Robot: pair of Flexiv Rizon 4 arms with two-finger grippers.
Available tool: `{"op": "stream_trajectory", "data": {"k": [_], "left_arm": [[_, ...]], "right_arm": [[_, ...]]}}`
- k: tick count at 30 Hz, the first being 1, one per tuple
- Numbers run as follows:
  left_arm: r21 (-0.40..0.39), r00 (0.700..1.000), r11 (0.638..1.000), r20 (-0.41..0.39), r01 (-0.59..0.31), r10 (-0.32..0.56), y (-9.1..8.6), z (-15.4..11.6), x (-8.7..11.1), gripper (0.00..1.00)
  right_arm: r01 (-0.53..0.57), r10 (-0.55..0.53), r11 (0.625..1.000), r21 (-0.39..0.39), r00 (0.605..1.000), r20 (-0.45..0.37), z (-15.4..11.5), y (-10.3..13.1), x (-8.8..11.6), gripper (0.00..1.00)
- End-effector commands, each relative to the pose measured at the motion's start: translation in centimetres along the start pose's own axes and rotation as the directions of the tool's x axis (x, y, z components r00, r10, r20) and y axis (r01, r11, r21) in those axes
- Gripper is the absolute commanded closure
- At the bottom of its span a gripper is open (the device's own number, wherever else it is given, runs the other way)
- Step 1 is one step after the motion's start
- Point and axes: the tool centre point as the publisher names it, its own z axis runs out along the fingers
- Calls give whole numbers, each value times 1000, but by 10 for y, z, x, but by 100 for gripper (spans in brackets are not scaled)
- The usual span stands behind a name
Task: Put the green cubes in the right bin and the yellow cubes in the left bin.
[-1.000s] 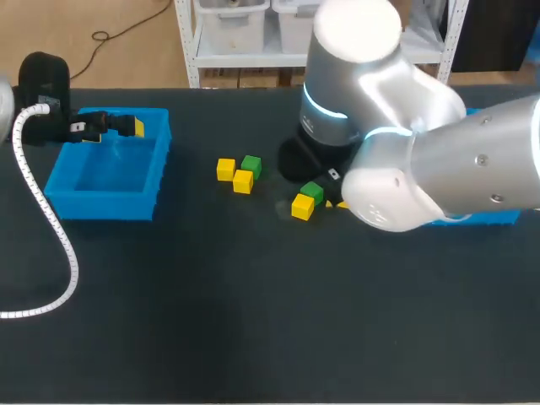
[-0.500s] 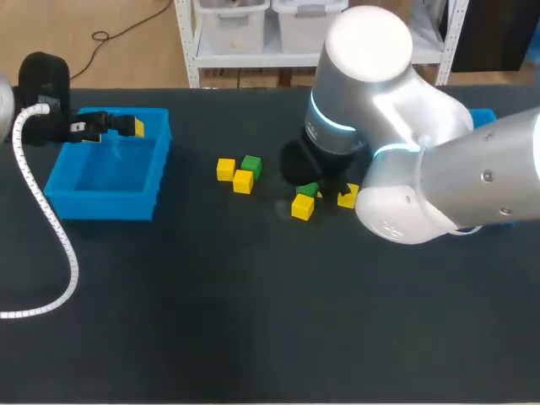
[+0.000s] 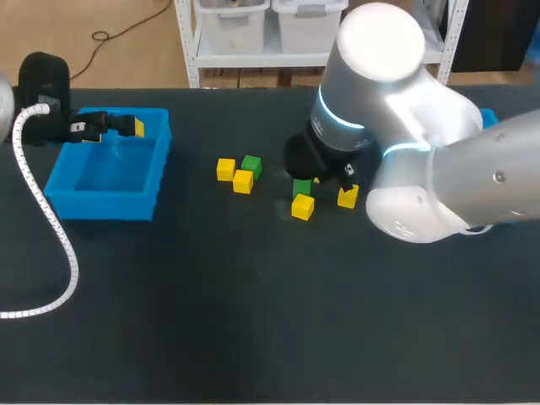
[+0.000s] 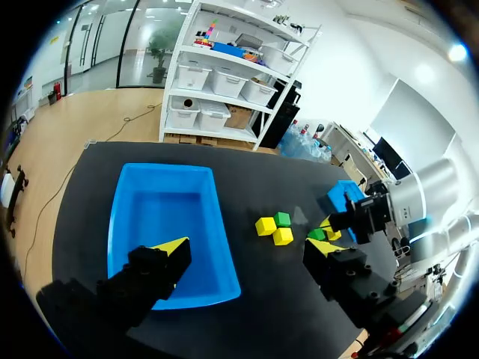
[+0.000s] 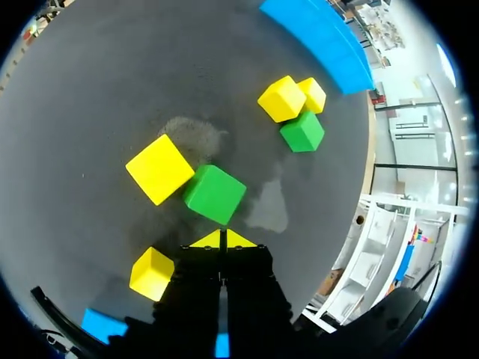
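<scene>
Two green cubes and several yellow ones lie mid-table. One green cube (image 3: 251,164) sits with two yellow cubes (image 3: 243,180). The other green cube (image 3: 301,187) (image 5: 215,193) lies against a yellow cube (image 3: 303,207) (image 5: 159,168), just ahead of my right gripper (image 5: 222,241). That gripper is shut, tips together, with nothing between them. Another yellow cube (image 3: 347,197) (image 5: 151,273) lies beside it. My left gripper (image 3: 135,126) (image 4: 245,250) hangs open and empty over the far edge of the left bin (image 3: 158,181) (image 4: 217,224).
The right bin (image 3: 487,118) (image 4: 340,196) is mostly hidden behind my right arm (image 3: 439,177) in the head view. A white ribbed cable (image 3: 51,228) trails over the table's left side.
My right gripper has gone from open to shut while the arm shifted a little to the right. The nearby green cube was nudged slightly left. The left arm has stayed put.
</scene>
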Motion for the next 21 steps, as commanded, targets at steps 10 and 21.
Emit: {"op": "stream_trajectory", "data": {"k": [10, 21], "left_arm": [[9, 1000, 1000, 7, -2, 2, 2, 0, 1, 0], [9, 1000, 1000, 7, -2, 2, 2, 0, 1, 0]], "right_arm": [[-193, 195, 981, 24, 977, -88, -11, -7, -9, 0], [-320, 311, 947, -41, 940, -141, -39, -8, -9, 0]]}}
